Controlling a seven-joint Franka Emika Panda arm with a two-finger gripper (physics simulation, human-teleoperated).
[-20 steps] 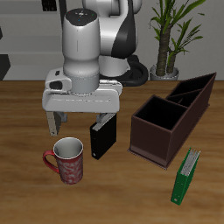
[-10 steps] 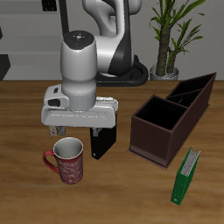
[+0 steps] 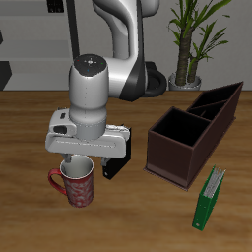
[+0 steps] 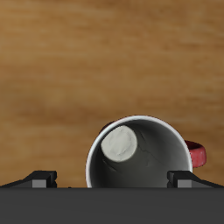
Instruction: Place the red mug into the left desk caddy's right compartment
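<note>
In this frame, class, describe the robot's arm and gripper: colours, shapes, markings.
The arm has glossy white rounded segments with dark grey joints. A light grey cylinder tops the wide, boxy pale grey gripper. No cables are visible, but the cylinder's top has small markings. The wrist view shows dark fingertips.

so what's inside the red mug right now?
Red speckled mug: the wrist view shows only a white interior with a pale round base, no contents. The gripper body covers the near rim.
</note>
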